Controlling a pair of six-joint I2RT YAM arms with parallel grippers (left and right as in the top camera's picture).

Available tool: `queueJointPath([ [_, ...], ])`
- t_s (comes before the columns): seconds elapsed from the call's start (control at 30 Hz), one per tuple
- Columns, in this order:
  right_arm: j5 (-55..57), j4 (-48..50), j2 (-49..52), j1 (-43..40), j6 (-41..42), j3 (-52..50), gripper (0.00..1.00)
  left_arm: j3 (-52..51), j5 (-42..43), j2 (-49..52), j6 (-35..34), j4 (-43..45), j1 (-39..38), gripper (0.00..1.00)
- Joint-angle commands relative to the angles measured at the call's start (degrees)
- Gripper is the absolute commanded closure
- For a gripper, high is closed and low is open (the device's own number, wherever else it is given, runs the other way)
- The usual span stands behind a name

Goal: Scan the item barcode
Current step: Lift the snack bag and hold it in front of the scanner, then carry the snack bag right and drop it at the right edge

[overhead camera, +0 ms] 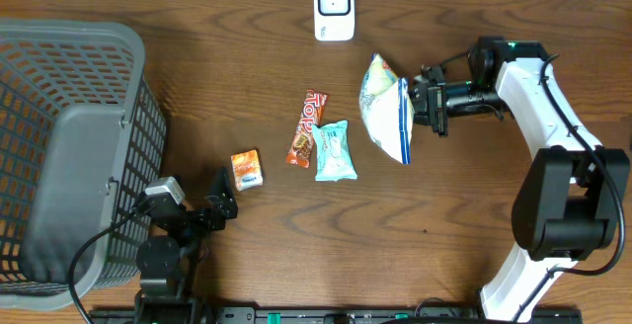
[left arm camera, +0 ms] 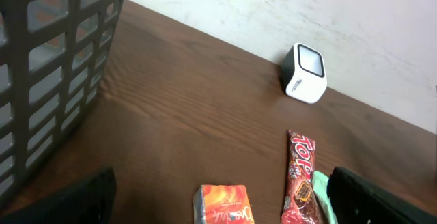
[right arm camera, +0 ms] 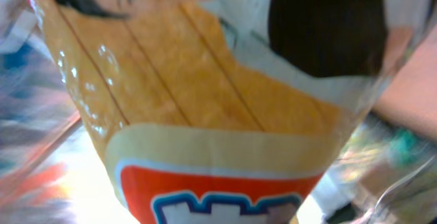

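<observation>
My right gripper (overhead camera: 413,103) is shut on the edge of a white, blue and green snack bag (overhead camera: 385,107) and holds it up right of centre. The bag (right arm camera: 205,115) fills the right wrist view, showing its printed orange and red face and hiding the fingers. No barcode shows on it. The white scanner (overhead camera: 334,8) stands at the back edge, its window (left arm camera: 311,63) facing me. My left gripper (overhead camera: 219,203) is raised at the front left, open, with an orange box (left arm camera: 224,207) lying beyond its fingers.
A red candy bar (overhead camera: 307,127) and a mint-green packet (overhead camera: 333,151) lie mid-table, with the orange box (overhead camera: 247,169) to their left. A large grey basket (overhead camera: 69,156) takes up the left side, its wall (left arm camera: 48,80) close to my left gripper.
</observation>
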Motion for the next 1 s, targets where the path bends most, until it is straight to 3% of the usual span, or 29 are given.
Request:
queueJointPath([
  [0.0,17.6,6.1,-1.7,-1.3,7.3,0.4,0.99,-1.0,0.5,0.0,-0.5,-1.8,0.2,0.02],
  [0.2,36.6,29.1,-5.2,0.5,22.2,0.5,0.99,-1.0,0.5,0.0,-0.5,-1.8,0.2,0.02],
  [0.3,48.2,44.7,-6.2,3.7,24.9,0.5,0.98,-1.0,0.5,0.0,-0.5,-1.8,0.2,0.02],
  [0.6,71.1,66.5,-2.6,14.6,30.3,0.7,0.98,-1.0,0.5,0.0,-0.5,-1.8,0.2,0.02],
  [0.8,81.4,73.4,5.0,18.9,29.2,6.4,0.98,-1.0,0.5,0.0,-0.5,-1.8,0.2,0.02],
  [0.97,83.7,73.9,16.1,20.4,26.5,20.3,0.98,-1.0,0.5,0.0,-0.5,-1.8,0.2,0.02],
])
